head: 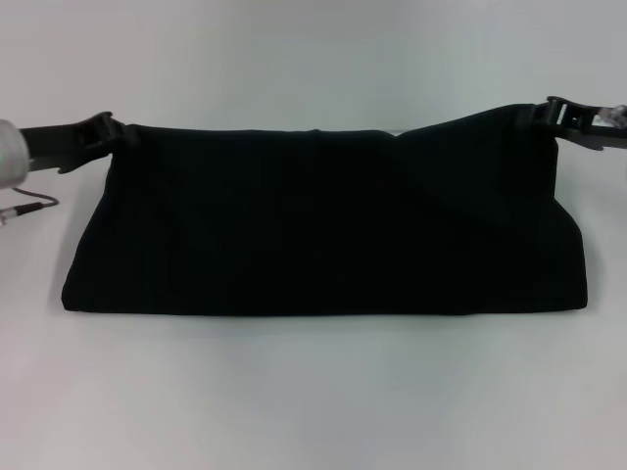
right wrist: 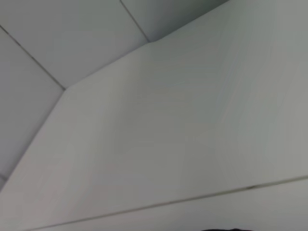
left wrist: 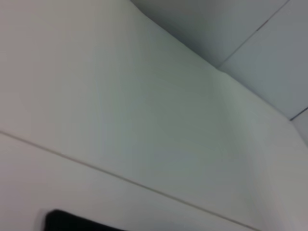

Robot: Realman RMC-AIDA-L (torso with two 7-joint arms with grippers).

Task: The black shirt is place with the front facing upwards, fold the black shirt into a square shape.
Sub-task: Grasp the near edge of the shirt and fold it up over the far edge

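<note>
The black shirt (head: 323, 225) hangs as a wide black sheet across the middle of the head view, its lower edge resting on the white table (head: 313, 392). No lettering shows on it. My left gripper (head: 110, 132) is shut on the shirt's upper left corner. At the upper right corner my right gripper (head: 554, 115) is shut on the cloth too. Between them the top edge is stretched nearly straight. In the left wrist view a dark strip (left wrist: 77, 222) shows at the lower edge; what it is cannot be told.
White tabletop surrounds the shirt on all sides. A thin cable (head: 29, 208) trails from the left arm at the left edge. Both wrist views show mostly white wall or table panels with seams.
</note>
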